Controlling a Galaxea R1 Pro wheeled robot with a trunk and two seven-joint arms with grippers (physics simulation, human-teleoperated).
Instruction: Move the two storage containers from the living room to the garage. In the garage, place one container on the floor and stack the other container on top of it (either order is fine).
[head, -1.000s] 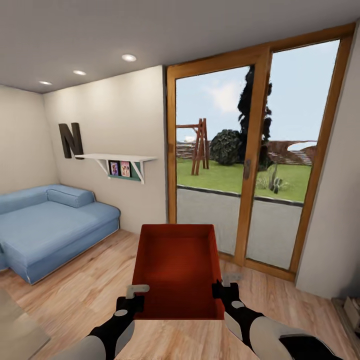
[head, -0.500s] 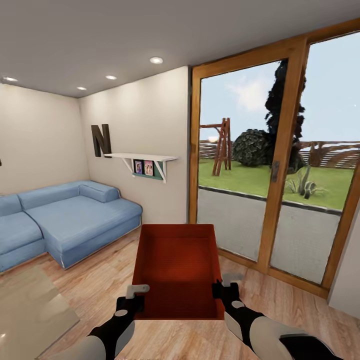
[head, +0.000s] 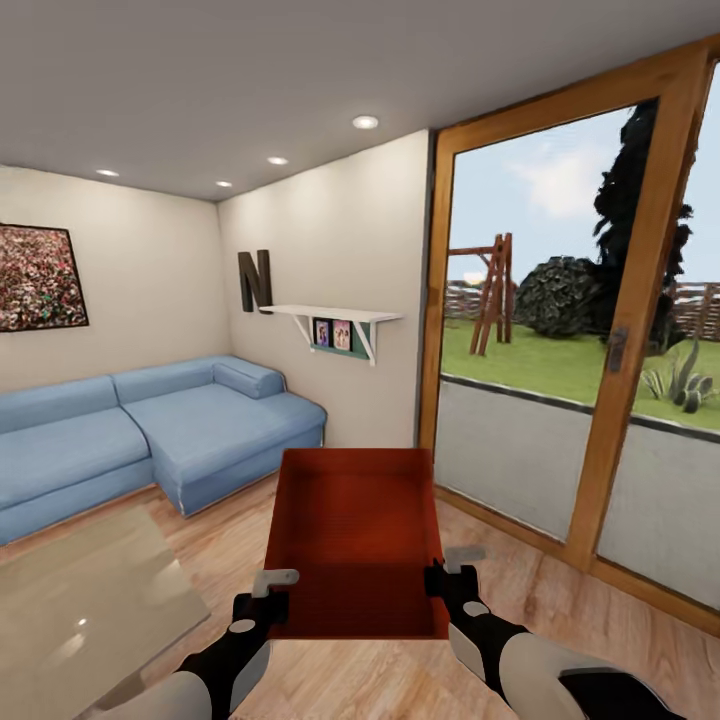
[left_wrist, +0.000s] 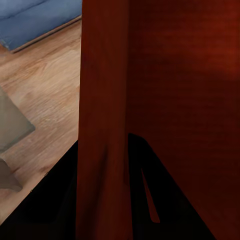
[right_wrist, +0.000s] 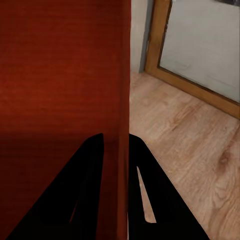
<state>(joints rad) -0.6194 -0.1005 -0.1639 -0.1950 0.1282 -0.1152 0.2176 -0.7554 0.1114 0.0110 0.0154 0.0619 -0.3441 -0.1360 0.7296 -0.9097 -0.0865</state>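
One red-orange open-top storage container (head: 355, 535) hangs in front of me above the light wood-plank floor of the living room. My left gripper (head: 268, 592) is shut on its left wall near the near corner, and my right gripper (head: 440, 578) is shut on its right wall. In the left wrist view the container's wall (left_wrist: 102, 115) runs between the two dark fingers (left_wrist: 60, 200). In the right wrist view the container's wall (right_wrist: 120, 100) is likewise pinched between the black fingers (right_wrist: 82, 190). The container is empty inside.
A blue sectional sofa (head: 150, 430) lines the left wall, with a grey low table (head: 80, 600) at the lower left. A black letter N (head: 254, 281) and a white shelf (head: 335, 318) hang on the wall. A wood-framed glass door (head: 590, 380) stands to the right.
The whole view has swung to the left: sofa, letter N and glass door slid right in the picture, and the table and a wall picture came into view. Both grippers still hold the container.
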